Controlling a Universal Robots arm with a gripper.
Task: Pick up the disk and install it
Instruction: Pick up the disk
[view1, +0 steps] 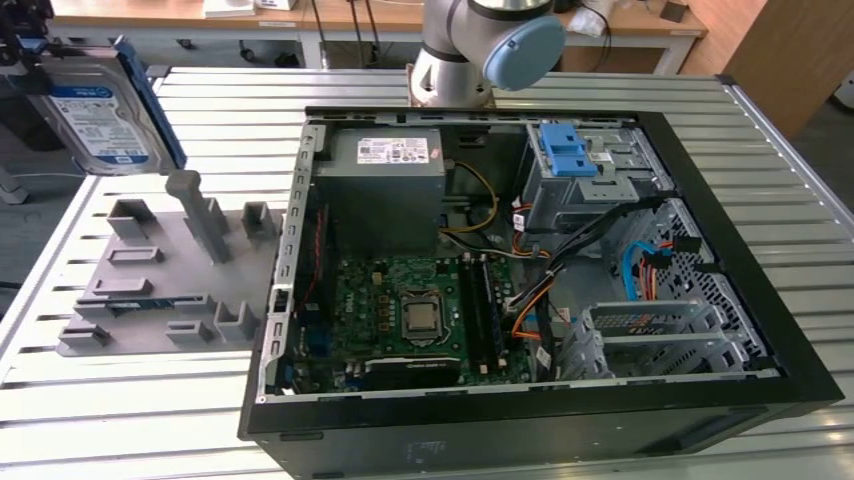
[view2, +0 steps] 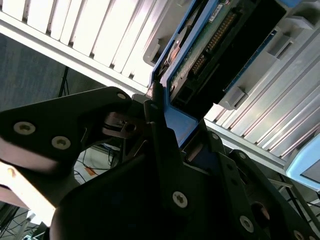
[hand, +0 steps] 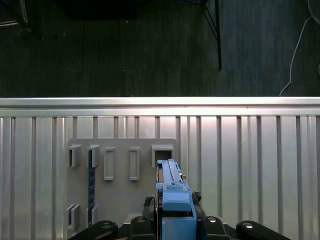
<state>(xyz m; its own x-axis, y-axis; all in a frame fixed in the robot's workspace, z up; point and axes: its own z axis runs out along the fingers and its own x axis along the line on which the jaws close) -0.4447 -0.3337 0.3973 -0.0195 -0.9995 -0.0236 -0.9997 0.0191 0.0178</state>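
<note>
The disk (view1: 96, 112), a silver-grey drive with a white-and-blue label in a blue bracket, hangs upright in the air at the exterior view's far left, above the grey holder rack (view1: 160, 270). My gripper (view1: 30, 62) is shut on its upper edge. In the second wrist view the black fingers (view2: 160, 145) clamp the blue bracket of the disk (view2: 220, 45). In the first wrist view the disk (hand: 172, 192) appears edge-on, held in the gripper (hand: 175, 227) above the rack (hand: 120, 185).
An open computer case (view1: 534, 260) lies on the slatted metal table (view1: 120, 420). Inside it are a grey power-supply box (view1: 387, 185), a motherboard (view1: 414, 310) and a grey cage with blue clips (view1: 581, 160). The arm's base (view1: 467, 50) stands behind the case.
</note>
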